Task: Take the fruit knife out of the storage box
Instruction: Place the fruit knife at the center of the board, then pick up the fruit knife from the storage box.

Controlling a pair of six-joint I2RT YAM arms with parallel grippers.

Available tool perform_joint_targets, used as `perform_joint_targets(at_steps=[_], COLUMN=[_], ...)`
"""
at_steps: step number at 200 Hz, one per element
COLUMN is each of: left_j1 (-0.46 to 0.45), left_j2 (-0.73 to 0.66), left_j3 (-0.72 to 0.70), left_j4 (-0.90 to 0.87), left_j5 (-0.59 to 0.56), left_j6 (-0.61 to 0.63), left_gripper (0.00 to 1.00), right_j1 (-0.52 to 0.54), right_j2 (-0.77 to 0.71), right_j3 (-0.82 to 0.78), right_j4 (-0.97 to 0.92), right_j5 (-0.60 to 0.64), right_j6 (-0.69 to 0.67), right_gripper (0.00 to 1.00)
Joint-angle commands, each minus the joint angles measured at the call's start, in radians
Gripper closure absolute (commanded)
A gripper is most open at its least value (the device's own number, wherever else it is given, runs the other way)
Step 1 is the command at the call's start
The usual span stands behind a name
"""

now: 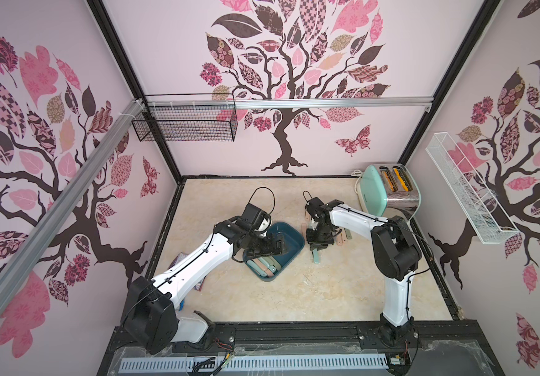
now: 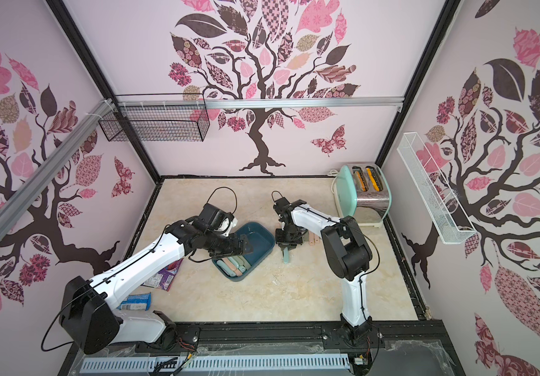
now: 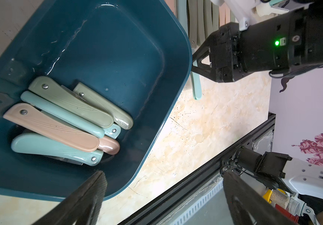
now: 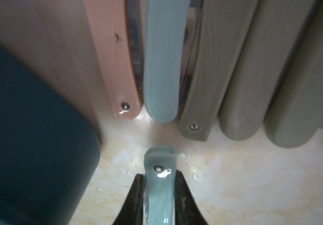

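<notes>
Teal-blue plastic, low-walled and round-cornered, the storage box sits angled in the middle of the table in both top views. Folded fruit knives with pastel handles crowd its near end. The left pincer hangs over the box, spread wide and empty. Just beside the box, the right pincer points down, narrowed onto a pale teal knife that is already outside the box. It is close to a row of knives laid on the table.

From the left wrist, several folded knives overlap in a loose pile at one end of the box, with pink and olive handles on top. The left pincer holds nothing between its far-apart fingers.

From the right wrist, the right pincer clamps the pale teal knife across its width, just behind the rivet. Whether the knife touches the table I cannot tell. Ahead, the row lies side by side in pink, teal and olive.

These knives look light and stiff, with glossy handles that are probably slippery. A firm pinch across the handle's width near its middle seems safest. The topmost pink or olive handle looks easiest to lift next.
</notes>
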Motion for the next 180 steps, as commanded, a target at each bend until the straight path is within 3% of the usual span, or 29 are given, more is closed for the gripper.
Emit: perform_joint_targets(at_steps=[1, 28, 65, 91, 143, 180], left_j1=[0.001, 0.003, 0.007, 0.010, 0.018, 0.046], left_j2=[-0.030, -0.046, -0.054, -0.055, -0.069, -0.110], left_j3=[-0.015, -0.023, -0.024, -0.023, -0.018, -0.024], left_j4=[-0.017, -0.027, -0.031, -0.031, -0.036, -0.073], left_j5=[-0.016, -0.033, -0.036, -0.037, -0.044, -0.071], left_j6=[0.021, 0.021, 0.020, 0.018, 0.016, 0.031], left_gripper=[0.02, 0.02, 0.02, 0.02, 0.02, 0.02], right_j1=[0.003, 0.003, 0.002, 0.003, 0.003, 0.029], right_j2=[0.046, 0.080, 0.069, 0.032, -0.056, -0.061], right_j3=[0.046, 0.067, 0.080, 0.096, 0.206, 0.300], right_j4=[0.027, 0.022, 0.004, -0.029, -0.145, -0.189], right_j5=[-0.041, -0.045, -0.023, 0.013, 0.122, 0.134], right_j6=[0.026, 0.024, 0.013, -0.006, -0.017, -0.036], right_gripper=[0.83, 0.80, 0.64, 0.61, 0.63, 0.65])
